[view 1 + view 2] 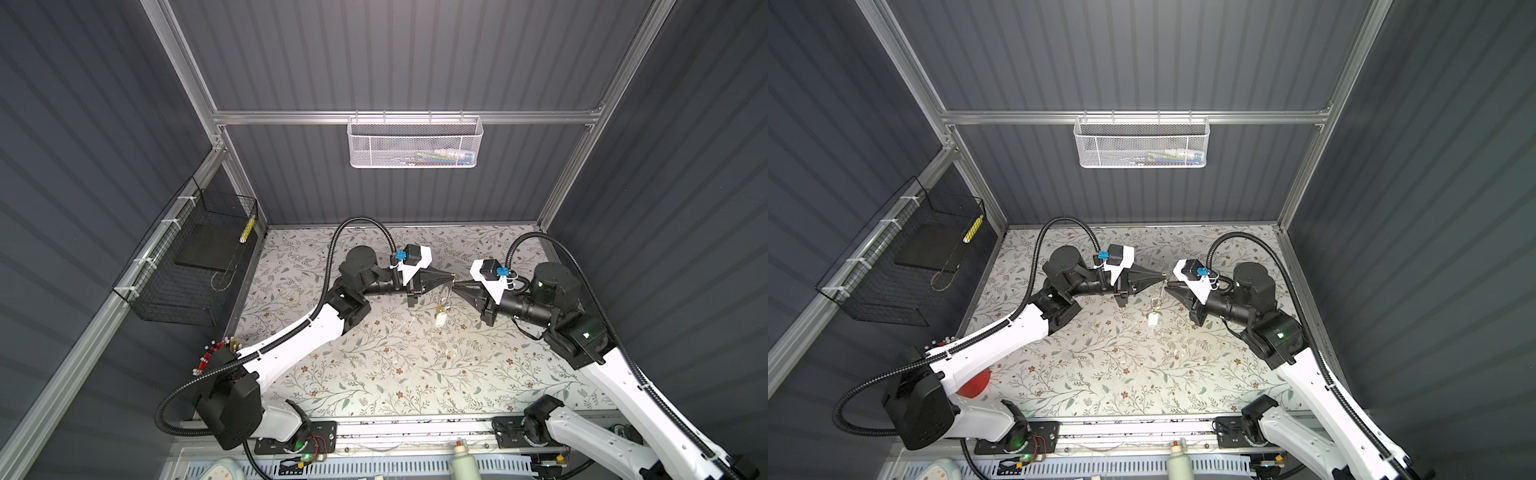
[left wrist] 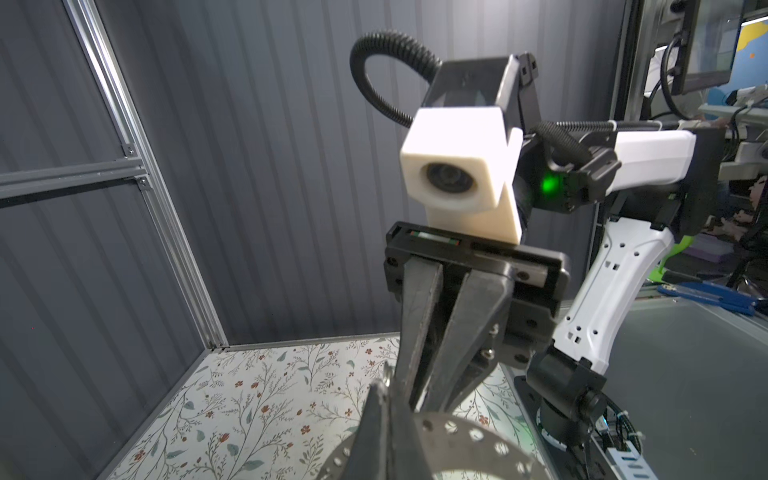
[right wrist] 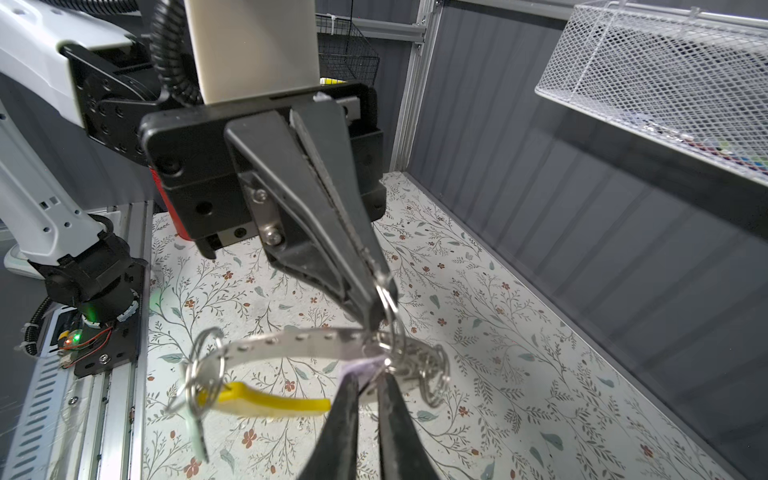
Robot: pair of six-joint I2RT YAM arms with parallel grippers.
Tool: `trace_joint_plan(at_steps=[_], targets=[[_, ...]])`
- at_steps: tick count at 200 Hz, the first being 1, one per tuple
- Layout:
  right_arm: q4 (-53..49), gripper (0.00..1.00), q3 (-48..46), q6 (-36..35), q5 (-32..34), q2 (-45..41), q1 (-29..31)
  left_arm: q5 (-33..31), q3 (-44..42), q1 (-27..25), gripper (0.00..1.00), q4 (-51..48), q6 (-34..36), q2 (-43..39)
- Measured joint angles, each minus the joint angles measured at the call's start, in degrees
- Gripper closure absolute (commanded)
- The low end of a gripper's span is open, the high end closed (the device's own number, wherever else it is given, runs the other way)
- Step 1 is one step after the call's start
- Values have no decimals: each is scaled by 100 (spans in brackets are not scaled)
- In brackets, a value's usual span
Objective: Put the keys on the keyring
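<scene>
Left gripper [image 3: 380, 297] is shut on a small split ring [image 3: 386, 291] right at the keyring [image 3: 291, 345]. Right gripper [image 3: 368, 376] looks clamped on the band just beside it, tips nipping a pale purple bit [image 3: 363, 365]. Keyring hangs mid-air between the two, above the tabletop [image 1: 374, 374], and a separate yellow piece hangs from one of its rings. One pale-headed key [image 1: 440, 319] dangles below off more rings; other keys are too small to make out. Handling guess: band is light, thin, perforated and probably springy, so it will flex and twist if pulled off-axis. Rings are hard, slick wire and easy to lose from a pinch. Best hold is flat across the band's width, close to the ring. Take keys by the head, not the blade. Dangling key will swing, so go slow.
</scene>
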Motion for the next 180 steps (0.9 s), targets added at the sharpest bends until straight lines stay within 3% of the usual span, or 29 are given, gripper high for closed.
trace_joint_plan(at_steps=[44,76,139,180], targets=[[116,86,0,48,-76,26,0,4,-151,0,100,973,-763,203],[133,79,-4,66,-13,-9,0,-15,-223,0,100,1307,-1078,291],[225,73,-208,17,481,-719,-2,15,-223,0,100,1539,-1252,304],[323,74,-153,15,341,-603,-7,164,-223,0,100,1587,-1318,367]])
